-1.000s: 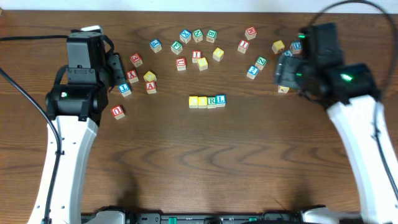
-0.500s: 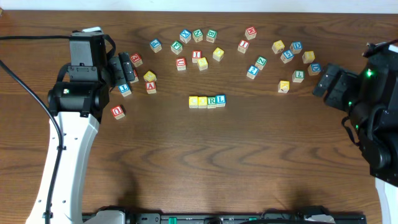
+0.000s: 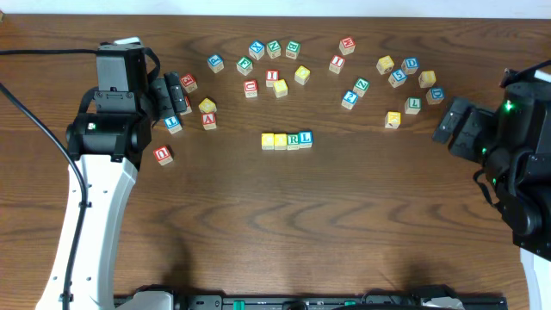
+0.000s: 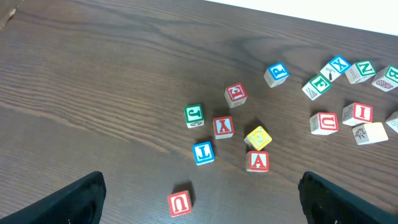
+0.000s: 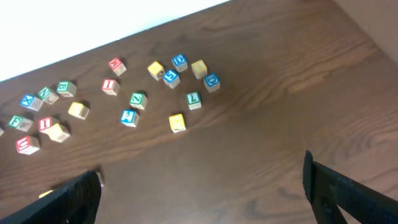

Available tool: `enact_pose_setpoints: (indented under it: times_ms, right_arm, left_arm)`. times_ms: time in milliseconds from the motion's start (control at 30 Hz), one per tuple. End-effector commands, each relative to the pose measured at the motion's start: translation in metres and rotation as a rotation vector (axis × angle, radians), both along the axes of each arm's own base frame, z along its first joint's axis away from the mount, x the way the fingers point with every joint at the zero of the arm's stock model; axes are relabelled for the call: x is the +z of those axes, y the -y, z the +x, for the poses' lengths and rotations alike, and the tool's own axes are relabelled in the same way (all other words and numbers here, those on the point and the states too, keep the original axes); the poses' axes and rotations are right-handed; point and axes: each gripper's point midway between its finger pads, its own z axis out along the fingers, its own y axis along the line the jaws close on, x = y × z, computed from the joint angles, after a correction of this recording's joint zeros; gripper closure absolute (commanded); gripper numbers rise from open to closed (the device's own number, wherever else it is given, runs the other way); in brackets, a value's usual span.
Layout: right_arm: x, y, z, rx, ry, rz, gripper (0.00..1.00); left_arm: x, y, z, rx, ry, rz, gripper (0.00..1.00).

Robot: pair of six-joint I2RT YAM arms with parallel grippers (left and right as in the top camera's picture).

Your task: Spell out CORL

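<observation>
Starting at the left, the left arm point(image 3: 86, 215) runs up the side of the dark wooden tabletop point(image 3: 284, 232). The left claw point(image 3: 175, 96) hangs over a loose group of cubes with its fingers point(image 4: 74, 202) spread wide apart, one at each lower corner of the left wrist view. Around it lie a red U cube point(image 3: 163, 154), a blue T cube point(image 3: 173, 124) and a red A cube point(image 3: 209, 120), with a yellow-faced cube point(image 3: 207, 106) just beyond the A. The wrist view also shows a green J cube point(image 4: 194, 115) in the same group.

Near the middle of the tabletop, apart from all the others, stands the row of four cubes point(image 3: 287, 139), touching side by side in a straight line. Two yellow-topped cubes point(image 3: 268, 140) sit at its left end, then the green R cube point(image 3: 294, 139), then the blue L cube point(image 3: 306, 138) at the right end. The letters on the yellow pair are too small to read.

Beyond the row, a scatter of cubes point(image 3: 272, 77) with red, green and blue letters is strewn along the far side. Further right is a second cluster point(image 3: 410, 65), with a lone yellow cube point(image 3: 393, 120) and a green L cube point(image 3: 412, 105) at its near edge.

At the far right, the right arm point(image 3: 525, 189) holds the right claw point(image 3: 459, 129) over bare wood, beside that cluster but apart from it. Its fingers point(image 5: 348, 193) are wide apart at the lower corners of the right wrist view.
</observation>
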Motion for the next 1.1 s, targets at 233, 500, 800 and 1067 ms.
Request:
enact_pose_setpoints:
  times_ms: [233,500,800,1067]
  right_arm:
    - [0.004,0.015,-0.006,-0.02,0.342,-0.05,0.01]
    - [-0.06,0.027,-0.028,-0.051,0.645,-0.022,0.0]
    - [-0.129,0.025,-0.038,-0.044,0.789,0.008,0.01]
    - [-0.157,0.025,-0.04,-0.047,0.812,0.028,0.01]
  left_arm:
    - [0.006,-0.005,0.002,0.024,0.013,0.008,0.02]
    - [0.006,-0.005,0.002,0.024,0.013,0.008,0.02]
    - [0.006,-0.005,0.002,0.024,0.013,0.008,0.02]
    - [0.006,-0.005,0.002,0.024,0.013,0.008,0.02]
